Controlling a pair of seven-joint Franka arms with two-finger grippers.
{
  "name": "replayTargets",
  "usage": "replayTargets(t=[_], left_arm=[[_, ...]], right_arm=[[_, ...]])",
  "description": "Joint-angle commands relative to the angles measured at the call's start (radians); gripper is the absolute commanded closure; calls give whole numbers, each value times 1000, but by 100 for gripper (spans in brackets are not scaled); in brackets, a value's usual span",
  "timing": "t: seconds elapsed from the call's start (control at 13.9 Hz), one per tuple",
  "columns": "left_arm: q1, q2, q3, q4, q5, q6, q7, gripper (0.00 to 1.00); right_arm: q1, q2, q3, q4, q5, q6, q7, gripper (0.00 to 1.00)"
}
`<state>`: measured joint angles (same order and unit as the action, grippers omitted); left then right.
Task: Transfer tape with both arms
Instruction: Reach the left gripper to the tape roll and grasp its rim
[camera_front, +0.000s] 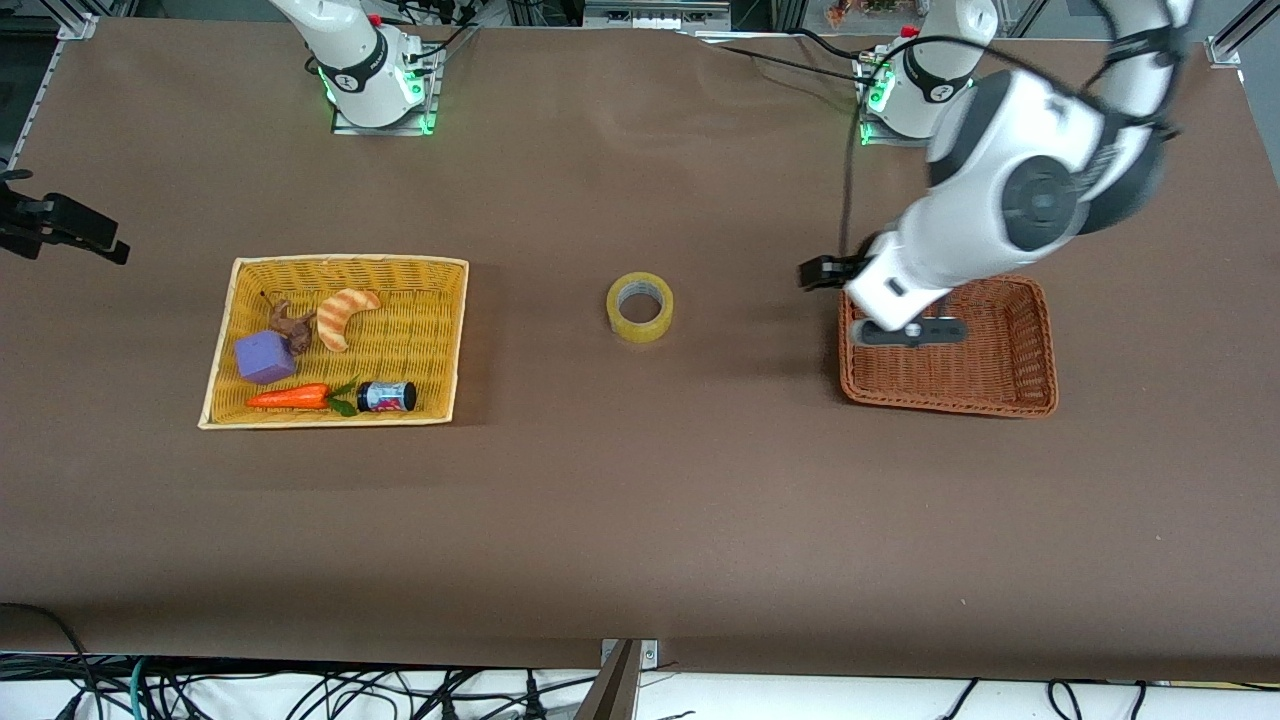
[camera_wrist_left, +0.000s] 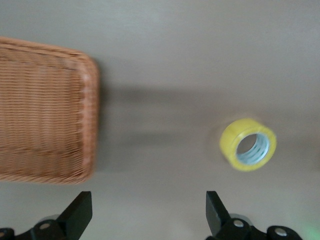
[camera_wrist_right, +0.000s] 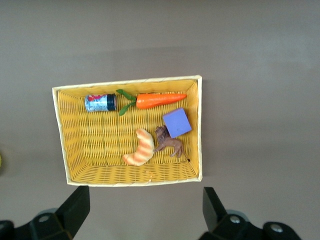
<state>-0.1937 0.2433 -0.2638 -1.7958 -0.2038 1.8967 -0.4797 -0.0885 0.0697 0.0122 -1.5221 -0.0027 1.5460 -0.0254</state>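
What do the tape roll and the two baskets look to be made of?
The tape: translucent pale-yellow plastic film, slightly glossy, wound on a grey core, likely card or plastic. The yellow basket and the brown basket: woven wicker or a plastic imitation, matte, with visible ribbed weave.

One roll of tape (camera_front: 639, 306), two baskets—one yellow (camera_front: 225, 330), one brown (camera_front: 1040, 330)—the yellow holding one croissant toy (camera_front: 345, 315), one purple block (camera_front: 264, 357), one carrot (camera_front: 288, 397), one small jar (camera_front: 387, 397), one brown figurine (camera_front: 288, 320).
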Motion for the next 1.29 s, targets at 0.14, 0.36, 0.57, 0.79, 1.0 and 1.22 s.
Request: replayTargets(t=[0.14,0.36,0.57,0.79,1.0,1.22], left_arm=[[-88,100,-67,-77,-22,224,-164,0],[-205,239,-66,-70,-22,397,-281,0],[-262,335,-66,-59,-19,488,-326,0],[-280,386,-55,-24,-14,501,-324,0],[-291,408,-44,-22,-17,510,-324,5],[-303,435,-37,-14,-11,555,-307,73]], right_arm=[[-36,28,15,29,6,3,-10,0],[-34,30,17,30,7,5,-5,0],[-28,28,22,30,9,2,-4,0],[-28,30,23,30,10,0,-7,0],[-28,30,23,30,12,0,-8,0],[-30,30,23,28,16,-10,-10,0]])
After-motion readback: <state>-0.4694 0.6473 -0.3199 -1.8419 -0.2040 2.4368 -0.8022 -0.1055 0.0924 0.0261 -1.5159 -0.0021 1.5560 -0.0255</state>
